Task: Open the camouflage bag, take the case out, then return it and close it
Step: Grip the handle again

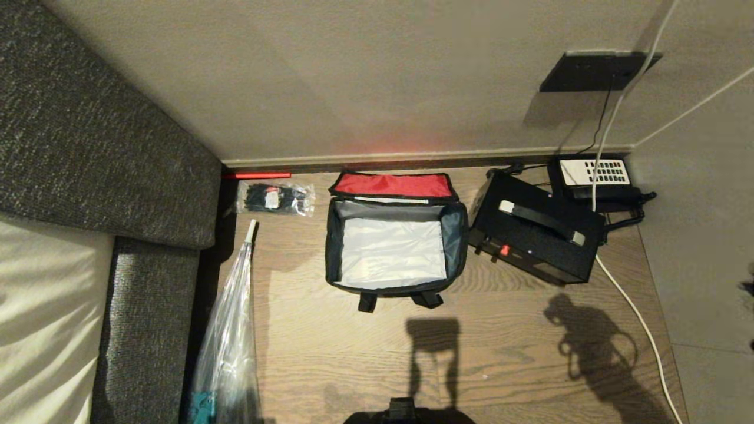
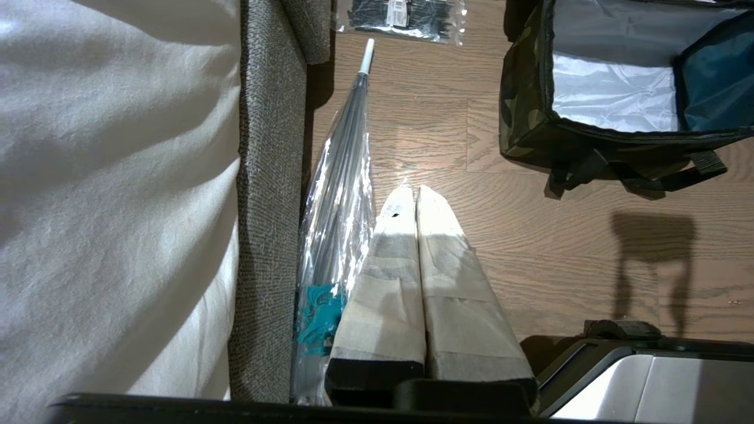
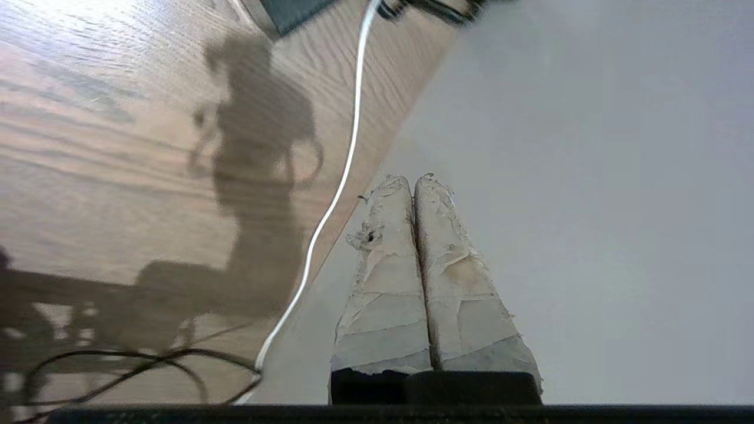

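1. Head view: The camouflage bag [image 1: 393, 241] stands open on the wooden floor [image 1: 500, 341], lid [image 1: 393, 185] folded back against the wall with its red lining up. Its compartment shows a silvery lining and no contents. The case [image 1: 535, 235] lies just beside the bag on its right, outside it, handle [image 1: 542, 222] uppermost and a red mark on its near long side. A black telephone [image 1: 595, 175] sits behind the case. A clear packet of black ties [image 1: 274, 198] lies to the bag's left; a wrapped umbrella [image 1: 230, 347] lies along the sofa [image 1: 106, 165]. Neither gripper appears here.

2. Left wrist view: The left gripper [image 2: 410, 189] has its taped fingers pressed together, grasping nothing. The bag lies ahead of the jaws and off to one side, well apart; the umbrella lies just beside them.

3. Right wrist view: The right gripper [image 3: 409, 179] is clenched, fingers touching, empty. It hangs in front of a grey wall; a white cable [image 3: 347, 159] runs beside the jaws. Bag and case are not identifiable here.
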